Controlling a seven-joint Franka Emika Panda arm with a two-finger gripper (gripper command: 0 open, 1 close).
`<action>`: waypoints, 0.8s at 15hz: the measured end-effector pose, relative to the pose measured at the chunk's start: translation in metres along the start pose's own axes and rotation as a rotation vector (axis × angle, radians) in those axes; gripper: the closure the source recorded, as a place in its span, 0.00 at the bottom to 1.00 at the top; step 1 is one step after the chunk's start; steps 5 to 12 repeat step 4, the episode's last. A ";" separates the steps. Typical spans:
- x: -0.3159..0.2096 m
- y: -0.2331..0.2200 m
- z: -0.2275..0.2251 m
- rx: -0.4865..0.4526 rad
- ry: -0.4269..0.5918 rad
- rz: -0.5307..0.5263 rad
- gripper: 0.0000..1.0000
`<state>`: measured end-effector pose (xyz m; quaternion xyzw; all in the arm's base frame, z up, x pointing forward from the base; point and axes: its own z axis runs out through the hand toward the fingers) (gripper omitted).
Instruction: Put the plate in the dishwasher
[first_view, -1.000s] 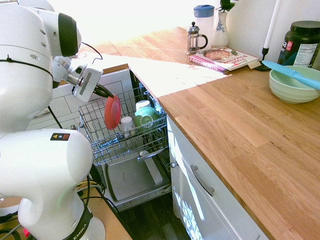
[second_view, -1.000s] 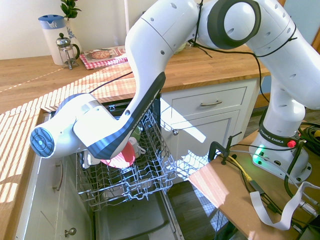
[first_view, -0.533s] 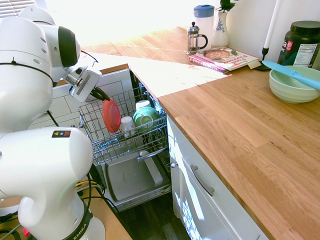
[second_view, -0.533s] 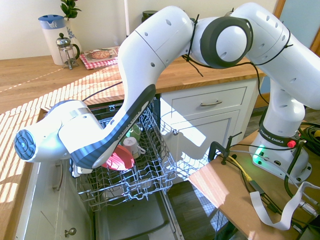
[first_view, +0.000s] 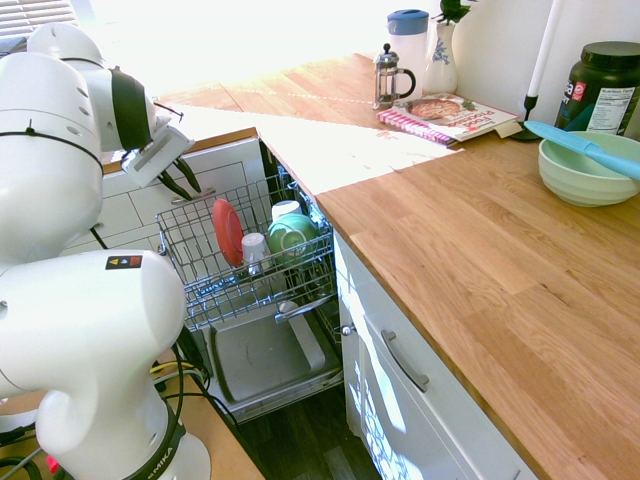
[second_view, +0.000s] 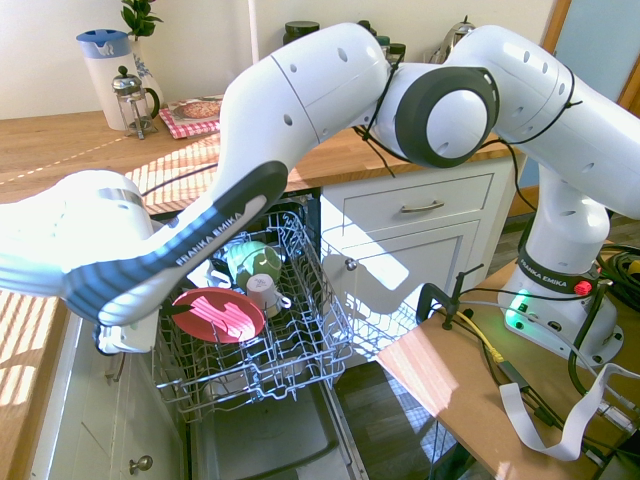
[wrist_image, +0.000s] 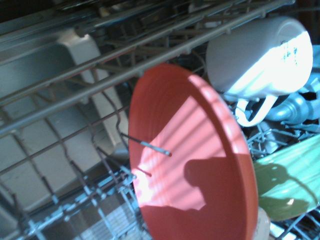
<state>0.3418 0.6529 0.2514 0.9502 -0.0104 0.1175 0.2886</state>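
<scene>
First exterior view, read from the left: the gripper (first_view: 178, 180) hangs above the far left corner of the dishwasher (first_view: 262, 358), and its dark fingers (first_view: 186, 174) stand parted with nothing between them. Just right of it and lower, the plate (first_view: 227, 232) stands on edge in the wire rack (first_view: 198, 270), clear of the fingers. Next along are a white mug (first_view: 254, 247) and a green bowl (first_view: 292, 232), and beyond those the wooden counter (first_view: 480, 250) with its pale green bowl (first_view: 586, 171).

Second exterior view shows the plate (second_view: 218, 314) leaning well over between the tines, close to the mug (second_view: 264, 294). Wrist view has the plate (wrist_image: 192, 160) filling the middle, one wire prong crossing its face.

My reading is that the placing is done and the step in hand is the retreat. To do it well, lift clear on a line away from the plate rim, keep the fingers apart so nothing snags, and avoid brushing the rack wires, since the tilted plate looks easy to tip flat
</scene>
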 end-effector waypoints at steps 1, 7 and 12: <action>0.014 0.013 -0.016 0.016 -0.031 0.009 0.00; 0.071 0.059 -0.039 0.053 -0.075 0.069 0.00; 0.071 0.059 -0.039 0.053 -0.075 0.069 0.00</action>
